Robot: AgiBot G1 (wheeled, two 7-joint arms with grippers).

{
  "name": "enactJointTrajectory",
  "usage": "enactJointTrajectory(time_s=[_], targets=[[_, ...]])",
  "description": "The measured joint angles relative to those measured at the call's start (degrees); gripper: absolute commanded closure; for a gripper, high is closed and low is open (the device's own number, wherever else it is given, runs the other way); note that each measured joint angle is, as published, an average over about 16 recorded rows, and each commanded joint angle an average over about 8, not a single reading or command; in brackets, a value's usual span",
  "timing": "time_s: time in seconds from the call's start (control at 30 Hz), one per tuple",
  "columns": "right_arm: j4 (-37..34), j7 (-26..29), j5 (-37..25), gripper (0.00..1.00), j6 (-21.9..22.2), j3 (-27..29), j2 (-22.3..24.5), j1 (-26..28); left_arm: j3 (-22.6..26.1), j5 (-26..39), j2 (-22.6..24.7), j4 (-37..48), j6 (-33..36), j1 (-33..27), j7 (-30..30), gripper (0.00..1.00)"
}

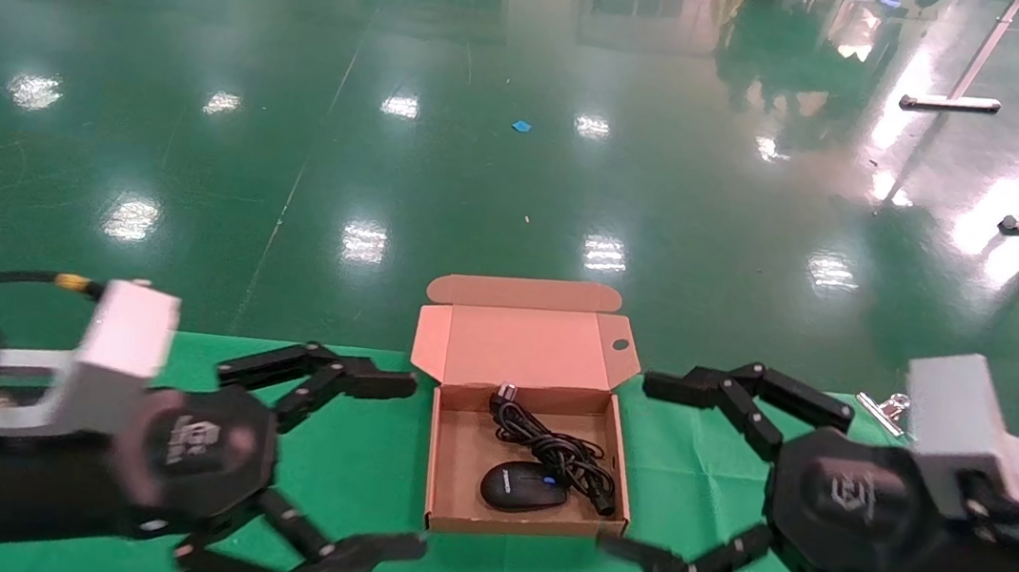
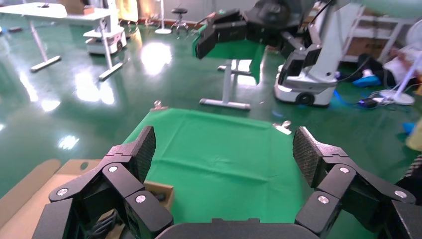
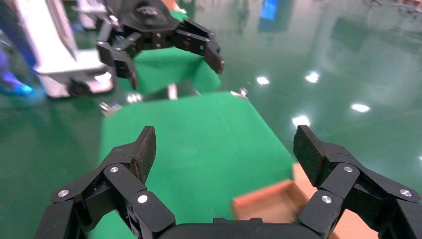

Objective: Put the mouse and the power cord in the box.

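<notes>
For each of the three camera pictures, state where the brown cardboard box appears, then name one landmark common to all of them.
Head view: the shallow brown cardboard box sits centre, lid open, between both open tools.
Left wrist view: only a cardboard corner and flap show, behind the left tool's finger.
Right wrist view: one box corner shows between the right tool's fingers.
Shared landmark: the green tablecloth.

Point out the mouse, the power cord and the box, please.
mouse (image 1: 523, 487), head view, middle of its black top.
power cord (image 1: 553, 446), head view, coiled bundle inside the box.
box (image 1: 522, 348), head view, inner face of the open lid.
</notes>
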Motion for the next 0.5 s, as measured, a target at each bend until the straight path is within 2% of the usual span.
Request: enactJointTrajectory(time_s=[0.27,0.5], targets=[[6.5,4.6,5.2,0.00,-2.7,4.4,2.0,-5.3,-5.3,-4.6,-4.9,-4.8,4.7,3.1,-2.3,0.00],[9.4,6.4,7.5,0.00,-3.8,6.3,2.8,-7.7,-7.5,-6.6,-6.9,-6.7,6.6,4.3,-3.1,0.00]])
